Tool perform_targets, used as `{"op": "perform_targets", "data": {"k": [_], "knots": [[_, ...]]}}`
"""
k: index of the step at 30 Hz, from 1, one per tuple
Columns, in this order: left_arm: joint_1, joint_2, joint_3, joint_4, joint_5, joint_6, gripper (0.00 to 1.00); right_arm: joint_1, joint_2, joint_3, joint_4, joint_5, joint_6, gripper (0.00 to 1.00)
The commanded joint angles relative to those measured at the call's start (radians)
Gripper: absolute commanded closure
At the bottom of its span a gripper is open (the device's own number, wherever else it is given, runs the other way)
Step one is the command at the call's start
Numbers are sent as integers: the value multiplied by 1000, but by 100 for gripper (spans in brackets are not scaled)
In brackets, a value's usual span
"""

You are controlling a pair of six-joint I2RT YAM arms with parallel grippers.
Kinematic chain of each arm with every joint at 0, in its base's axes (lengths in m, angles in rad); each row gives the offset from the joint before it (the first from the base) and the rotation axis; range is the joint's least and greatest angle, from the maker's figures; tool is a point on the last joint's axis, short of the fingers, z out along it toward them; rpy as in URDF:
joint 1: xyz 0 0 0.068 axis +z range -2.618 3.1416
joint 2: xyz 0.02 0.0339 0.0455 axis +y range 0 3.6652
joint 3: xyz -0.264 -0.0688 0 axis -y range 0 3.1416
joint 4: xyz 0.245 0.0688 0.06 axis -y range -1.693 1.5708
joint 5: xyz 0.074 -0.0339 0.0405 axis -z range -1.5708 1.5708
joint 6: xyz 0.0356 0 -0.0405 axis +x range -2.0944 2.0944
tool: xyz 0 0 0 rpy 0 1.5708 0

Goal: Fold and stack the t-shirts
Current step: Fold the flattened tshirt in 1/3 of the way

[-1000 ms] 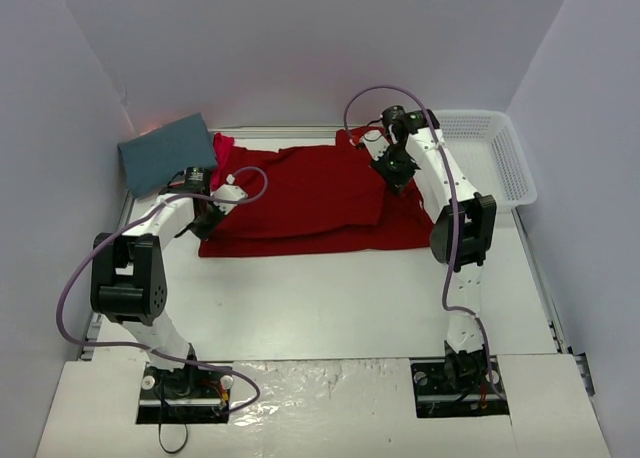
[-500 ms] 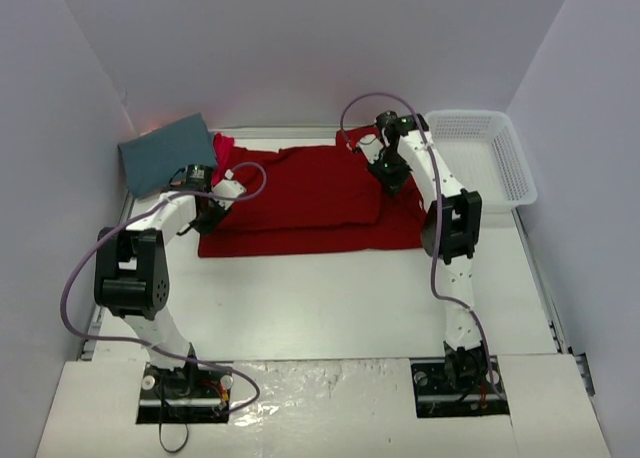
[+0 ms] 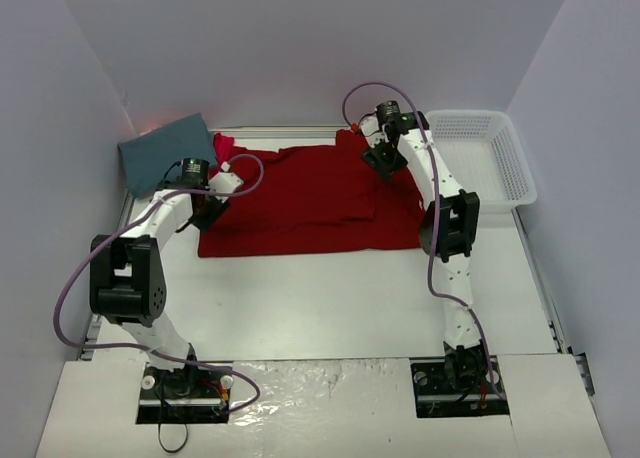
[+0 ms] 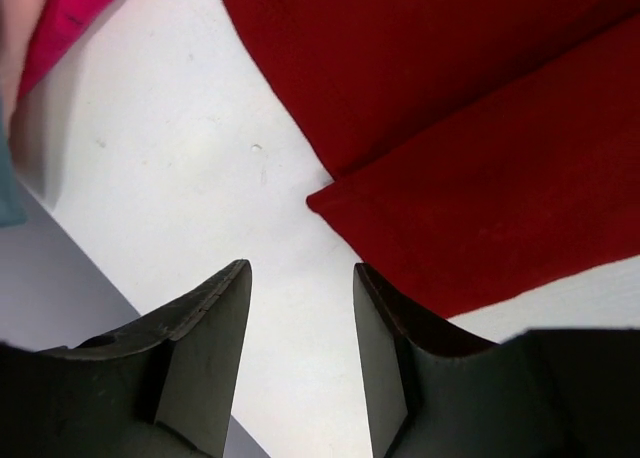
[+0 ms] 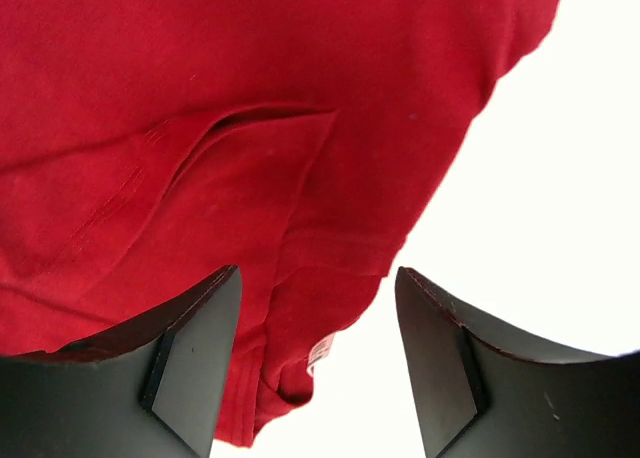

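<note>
A deep red t-shirt (image 3: 300,200) lies folded lengthwise on the white table (image 3: 330,298); its left edge also shows in the left wrist view (image 4: 480,158). My left gripper (image 3: 207,210) (image 4: 300,270) stands open just off that left edge, over bare table. My right gripper (image 3: 380,164) (image 5: 318,274) hangs open above the shirt's far right part (image 5: 200,108), where a small white label (image 5: 322,350) shows at the hem. A slate-teal t-shirt (image 3: 165,154) lies folded at the far left. A pinkish-red t-shirt (image 3: 222,145) (image 4: 70,18) peeks out beside it.
A white mesh basket (image 3: 492,158) stands at the far right on the table's back corner. Grey walls close in the left, back and right sides. The purple cables (image 3: 80,278) loop out from both arms.
Both grippers went from shut on the red shirt's edges to open and let the cloth go. The right gripper moved back and left; the left gripper drew slightly back from the shirt.
</note>
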Motion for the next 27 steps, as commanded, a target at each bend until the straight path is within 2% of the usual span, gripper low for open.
{"op": "perform_targets", "data": {"k": [1, 8, 16, 20, 27], "knots": [[9, -114, 27, -47, -13, -27, 56, -8, -17, 28, 35, 52, 23, 41], [19, -270, -36, -102, -1, -42, 52, -7, -140, -139, 33, -54, 29, 43], [29, -389, -127, -116, 13, -68, 50, -2, -282, -450, 33, -229, 3, 48], [32, -435, -159, -119, 18, -85, 50, 2, -302, -498, 20, -315, -21, 50], [32, -461, -190, -121, 31, -110, 50, 22, -246, -477, -27, -416, -49, 52]]}}
